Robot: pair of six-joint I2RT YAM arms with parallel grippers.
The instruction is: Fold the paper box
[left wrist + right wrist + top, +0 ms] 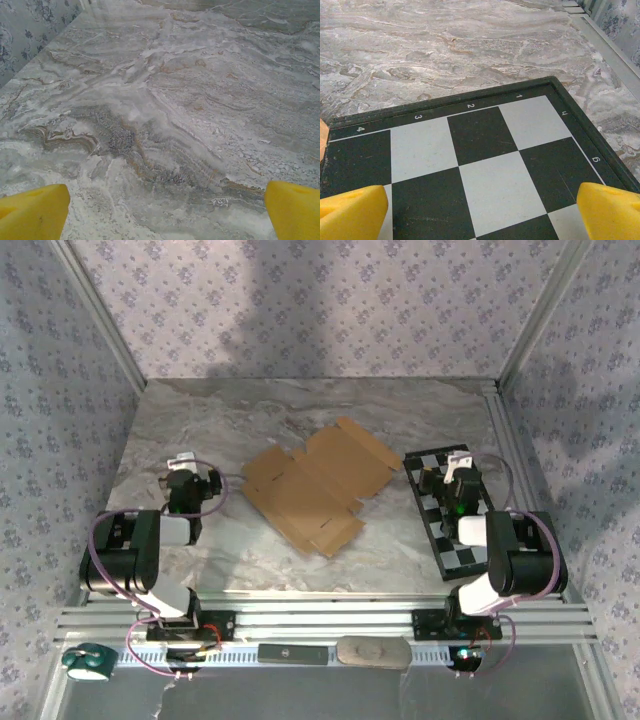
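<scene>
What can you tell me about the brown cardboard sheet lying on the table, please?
The flat tan-brown die-cut cardboard sheet lies unfolded on the grey marbled table, midway between the two arms and turned diagonally. Flaps jut from its edges, and creases and short slits are visible. Its right corner nearly reaches the black-and-white checkered board; whether they touch is unclear. Nothing else touches it.

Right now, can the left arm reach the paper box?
Probably yes. The left gripper stands open, left of the flat, unfolded paper box, with bare table between them; nothing blocks the way. The checkered board lies on the box's other side.
</scene>
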